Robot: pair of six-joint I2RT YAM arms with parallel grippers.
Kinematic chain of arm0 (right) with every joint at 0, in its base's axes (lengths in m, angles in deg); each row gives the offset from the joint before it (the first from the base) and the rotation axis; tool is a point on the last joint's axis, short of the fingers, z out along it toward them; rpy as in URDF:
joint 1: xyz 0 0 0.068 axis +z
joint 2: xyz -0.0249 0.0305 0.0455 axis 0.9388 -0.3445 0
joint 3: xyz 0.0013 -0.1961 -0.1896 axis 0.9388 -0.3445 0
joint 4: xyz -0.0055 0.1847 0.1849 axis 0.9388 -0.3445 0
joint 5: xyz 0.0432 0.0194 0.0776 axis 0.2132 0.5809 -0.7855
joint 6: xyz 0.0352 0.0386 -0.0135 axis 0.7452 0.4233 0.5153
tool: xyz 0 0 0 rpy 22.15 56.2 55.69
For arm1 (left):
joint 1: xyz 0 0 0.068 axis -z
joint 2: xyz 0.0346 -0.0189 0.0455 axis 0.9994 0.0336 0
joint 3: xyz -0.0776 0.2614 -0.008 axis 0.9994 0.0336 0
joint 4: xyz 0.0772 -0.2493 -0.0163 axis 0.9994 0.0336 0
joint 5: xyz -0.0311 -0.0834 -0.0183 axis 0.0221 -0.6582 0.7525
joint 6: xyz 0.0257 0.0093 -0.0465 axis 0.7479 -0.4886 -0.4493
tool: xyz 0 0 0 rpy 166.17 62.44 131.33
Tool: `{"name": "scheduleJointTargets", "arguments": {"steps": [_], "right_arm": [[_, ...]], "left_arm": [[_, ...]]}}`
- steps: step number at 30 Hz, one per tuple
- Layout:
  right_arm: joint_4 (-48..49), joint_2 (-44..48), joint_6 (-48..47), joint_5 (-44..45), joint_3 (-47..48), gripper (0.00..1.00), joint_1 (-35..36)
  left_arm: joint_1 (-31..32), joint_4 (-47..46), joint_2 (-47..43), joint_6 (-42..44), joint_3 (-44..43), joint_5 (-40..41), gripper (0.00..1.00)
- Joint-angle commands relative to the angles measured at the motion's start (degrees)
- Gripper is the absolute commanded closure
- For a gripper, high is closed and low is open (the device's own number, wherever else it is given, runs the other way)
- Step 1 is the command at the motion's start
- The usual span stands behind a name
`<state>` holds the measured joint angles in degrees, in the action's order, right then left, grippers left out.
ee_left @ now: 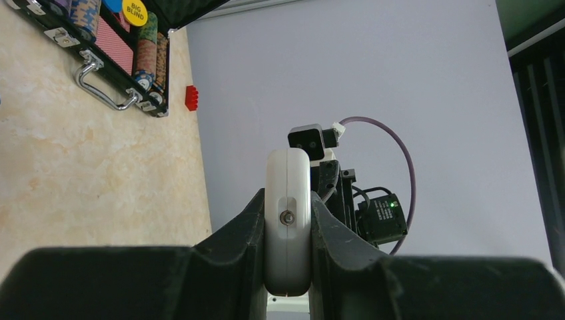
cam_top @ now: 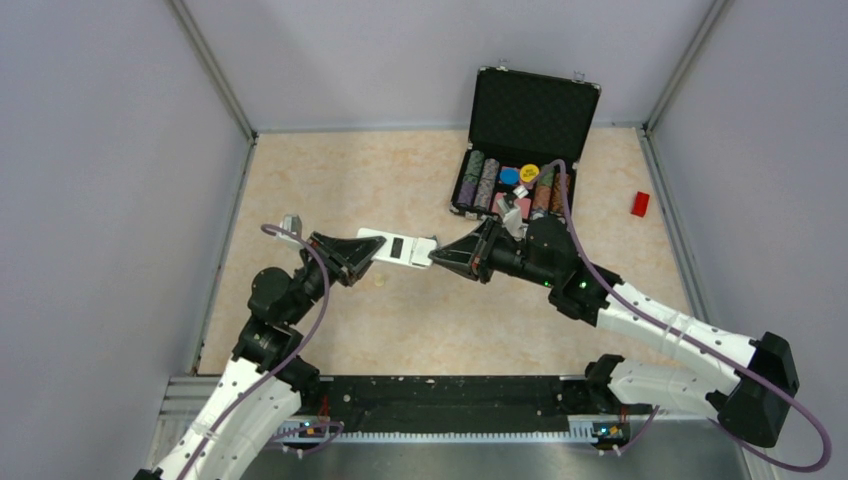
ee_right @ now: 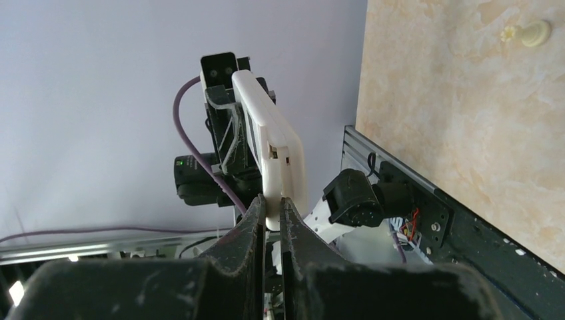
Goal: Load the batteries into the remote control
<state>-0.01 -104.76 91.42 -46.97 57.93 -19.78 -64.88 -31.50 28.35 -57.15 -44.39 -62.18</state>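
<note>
Remote control [cam_top: 410, 250] held up between both arms, white back upward, left gripper [cam_top: 373, 251] clamped across one end, right gripper [cam_top: 436, 257] pinching the opposite end's thin edge

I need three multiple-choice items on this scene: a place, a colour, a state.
1. The red block lies: A) right of the chip case B) inside it C) left of it.
2. The remote control faces upward with: A) red B) white C) blue.
3. The remote control is: A) on the table B) in the case C) held by fingers of left gripper and right gripper.
1A, it lies apart beside the case; 2B, top view shows white; 3C, fingers clamp both ends.
</note>
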Motion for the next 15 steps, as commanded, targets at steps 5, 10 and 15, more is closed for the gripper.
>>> {"name": "scheduleJointTargets", "arguments": {"steps": [5,10,15], "right_arm": [[-0.8,3.0,-3.8,0.4,-1.1,1.0,-0.9],[3.4,2.2,-5.6,-1.2,-1.5,1.0,-1.0],[8.7,1.8,-6.2,-3.2,-1.9,1.0,-1.0]], "left_arm": [[0.2,-5.8,-1.3,-3.3,-2.8,1.3,1.0],[0.2,-6.3,-0.7,-4.7,-2.7,0.6,1.0],[0.2,-6.5,-0.4,-4.8,-2.8,0.5,1.0]]}}
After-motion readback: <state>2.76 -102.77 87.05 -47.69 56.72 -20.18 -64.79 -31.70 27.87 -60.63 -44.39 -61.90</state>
